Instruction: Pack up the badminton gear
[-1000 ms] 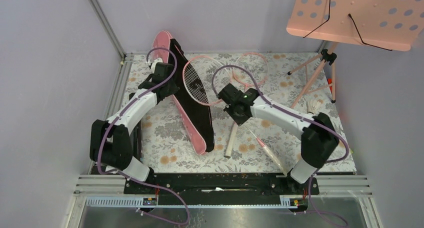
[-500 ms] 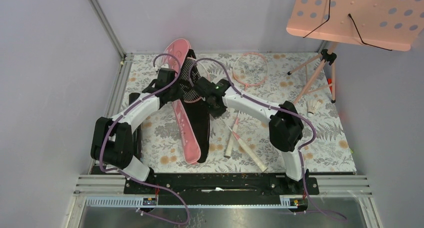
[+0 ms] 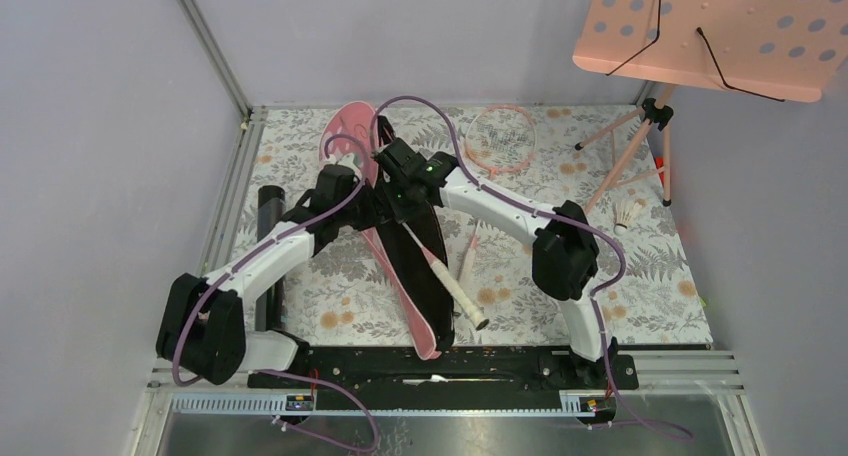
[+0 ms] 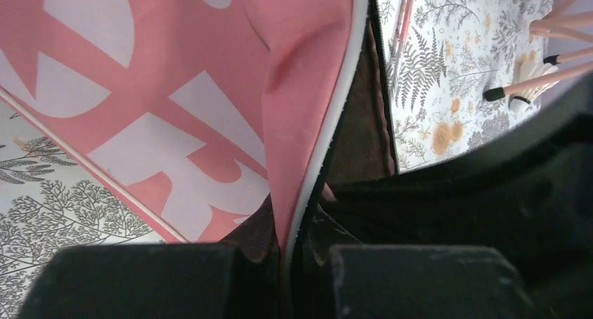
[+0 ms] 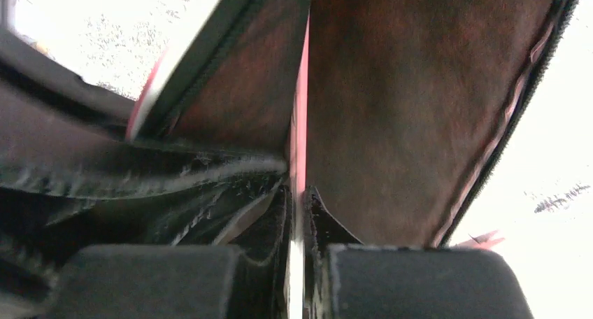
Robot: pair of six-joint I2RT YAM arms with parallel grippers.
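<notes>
The left end effector (image 4: 287,252) is closed tight on the white-piped edge of the pink "SPORT" racket bag (image 4: 175,109), just where the pink outer side meets the dark lining. In the overhead view the bag runs lengthwise down the middle of the tabletop (image 3: 650,276), from near the far edge almost to the near edge, its mouth spread open. The right end effector (image 5: 298,210) sits inside that opening, clamped on a thin pink part of a racket (image 3: 455,294). The racket's pale handle sticks out of the bag toward the near edge. The second racket (image 3: 500,136) lies just right of the bag, its head by the far edge. A black tube (image 3: 268,208) lies along the left edge, partly hidden by the left arm. A white shuttlecock (image 3: 628,214) sits near the right edge, beside the legs of the pink music stand (image 3: 700,31).
</notes>
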